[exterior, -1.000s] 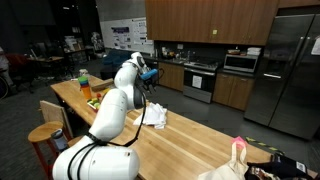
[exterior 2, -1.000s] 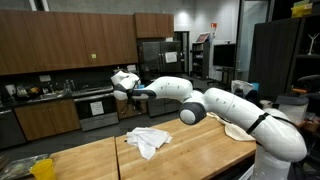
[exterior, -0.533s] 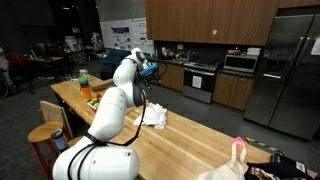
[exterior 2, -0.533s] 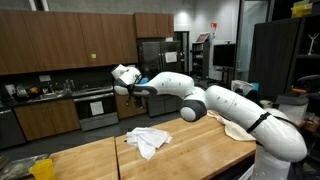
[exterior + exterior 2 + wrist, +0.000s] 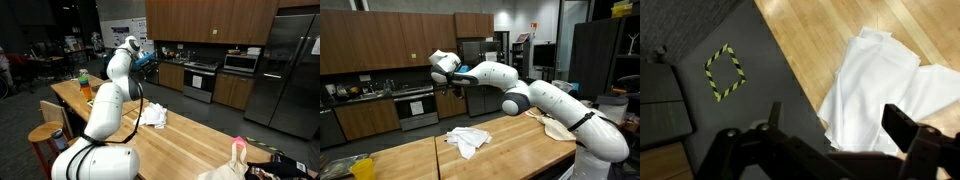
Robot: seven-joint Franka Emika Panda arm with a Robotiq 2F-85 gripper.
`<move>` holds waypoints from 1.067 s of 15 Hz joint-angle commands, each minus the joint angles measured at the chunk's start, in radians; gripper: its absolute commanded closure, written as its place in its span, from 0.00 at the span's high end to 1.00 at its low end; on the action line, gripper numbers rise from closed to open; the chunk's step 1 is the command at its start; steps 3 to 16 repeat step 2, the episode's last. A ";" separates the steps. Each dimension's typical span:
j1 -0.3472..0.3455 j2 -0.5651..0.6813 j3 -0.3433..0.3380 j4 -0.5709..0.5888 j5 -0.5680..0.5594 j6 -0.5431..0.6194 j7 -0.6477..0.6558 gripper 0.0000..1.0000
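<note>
Tool (image 5: 832, 112): we see its jaws wide apart and empty, high over the worktop (image 5: 840, 30).
White cloth (image 5: 880, 80): crumpled below the tool, at the worktop's edge beside the dark floor (image 5: 680, 40).
Risk, as we judge it: a drag toward that edge slides the cloth off, and a shallow pinch lifts one fold only.

We are looking at an arm (image 5: 550, 100) that is wearing glossy white shells, thick and rounded like tubes, with darker rings showing where the segments are joining. In an exterior view a thin black cable (image 5: 138, 92) is running beside the upper links, and a small blue part (image 5: 147, 63) is sitting near the wrist. The jaws are appearing black and blocky in the wrist view.
</note>
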 commanded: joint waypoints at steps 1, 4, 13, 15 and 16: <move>0.006 -0.031 0.003 -0.037 -0.005 0.003 0.002 1.00; 0.009 -0.038 0.003 -0.040 -0.005 -0.008 0.001 1.00; 0.009 -0.038 0.003 -0.040 -0.005 -0.008 0.001 1.00; 0.009 -0.038 0.003 -0.040 -0.005 -0.008 0.001 1.00; 0.009 -0.038 0.003 -0.040 -0.005 -0.008 0.001 1.00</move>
